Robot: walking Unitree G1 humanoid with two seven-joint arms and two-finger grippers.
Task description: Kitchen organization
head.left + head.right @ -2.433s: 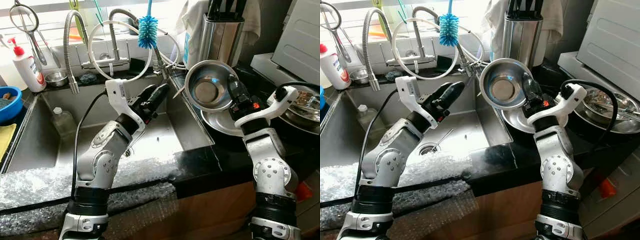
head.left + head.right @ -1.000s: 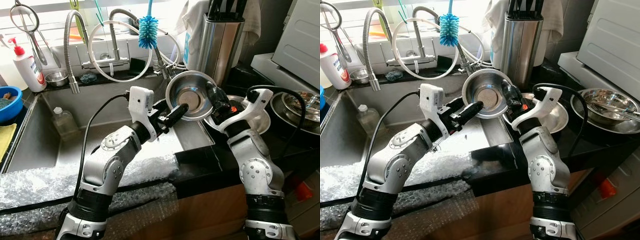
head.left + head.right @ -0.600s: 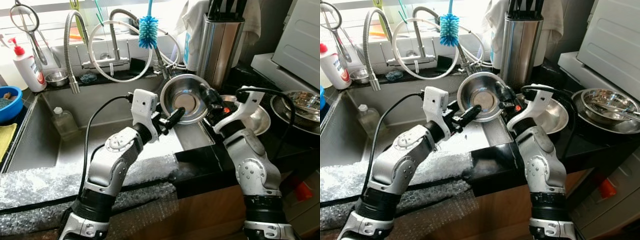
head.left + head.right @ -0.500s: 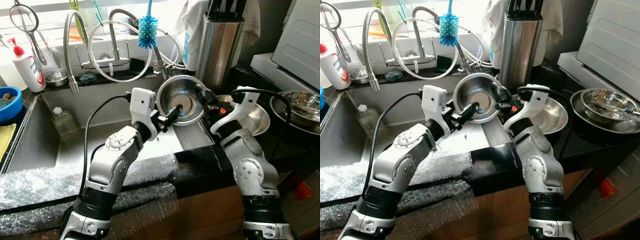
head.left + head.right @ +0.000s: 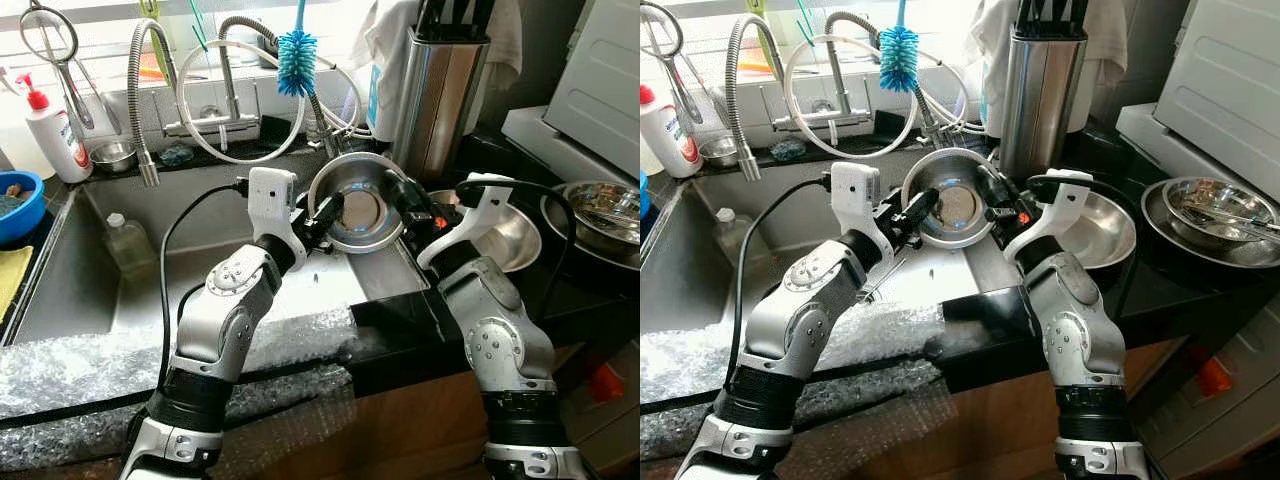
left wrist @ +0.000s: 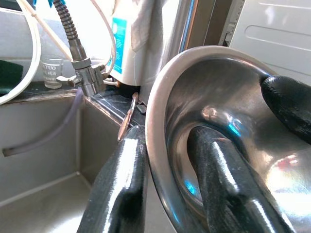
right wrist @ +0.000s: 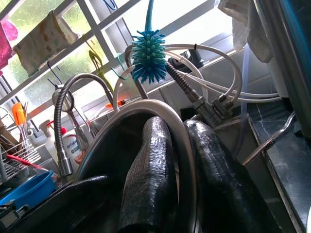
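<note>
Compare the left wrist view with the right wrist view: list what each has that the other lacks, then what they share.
Left wrist view: the steel bowl's shiny inside, a small glass on the ledge and a white appliance.

Right wrist view: the blue bottle brush, a blue basin and a soap bottle.

Shared: the bowl's rim pinched between two black fingers, the left gripper and right gripper on opposite edges, and the braided faucet hose.

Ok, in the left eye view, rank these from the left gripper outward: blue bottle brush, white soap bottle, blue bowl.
Measured from the left gripper, which grips the steel bowl rim over the sink:
1. Blue bottle brush, hanging above it by the window.
2. White soap bottle, on the ledge to the robot's far left.
3. Blue bowl, at the far left edge.
</note>
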